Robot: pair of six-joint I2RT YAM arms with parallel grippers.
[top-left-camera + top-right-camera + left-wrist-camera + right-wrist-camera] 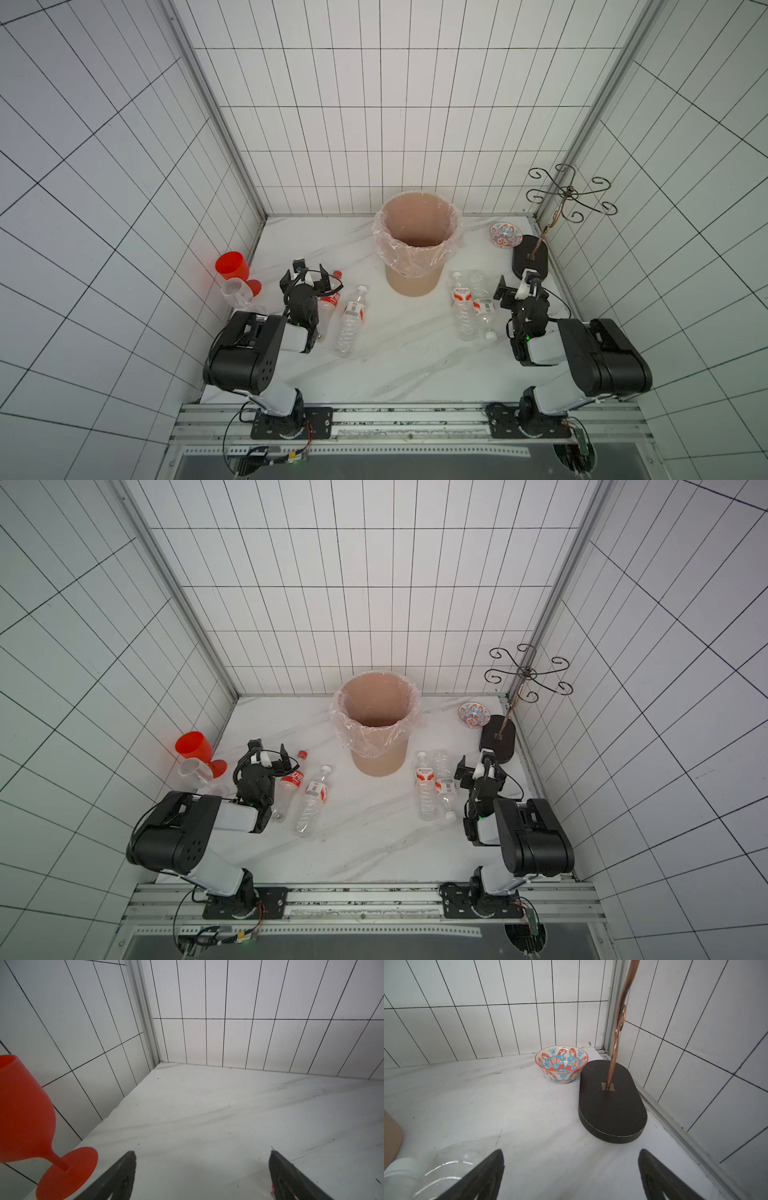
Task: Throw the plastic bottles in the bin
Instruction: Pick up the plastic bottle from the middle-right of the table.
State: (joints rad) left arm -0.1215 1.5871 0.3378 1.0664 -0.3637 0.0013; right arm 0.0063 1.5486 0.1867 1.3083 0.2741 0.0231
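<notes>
The tan bin (411, 282) (378, 762) stands at the back middle, a clear liner over its rim. Left of it lie a red-capped cola plastic bottle (330, 301) (291, 785) and a white-capped bottle (353, 320) (313, 800). Two more white-capped bottles (461, 307) (484, 311) lie side by side to the bin's right, also in a top view (424, 787). My left gripper (307, 276) (202, 1153) is open and empty just left of the cola bottle. Beside the right pair, my right gripper (519, 282) (571, 1153) is open and empty; a clear bottle (446, 1159) shows by its finger.
A red stemmed cup (232, 266) (25, 1109) and a clear wine glass (237, 291) stand by the left wall. A patterned bowl (505, 235) (561, 1064) and a hook stand on a dark oval base (530, 255) (612, 1105) fill the back right corner. Tiled walls close three sides.
</notes>
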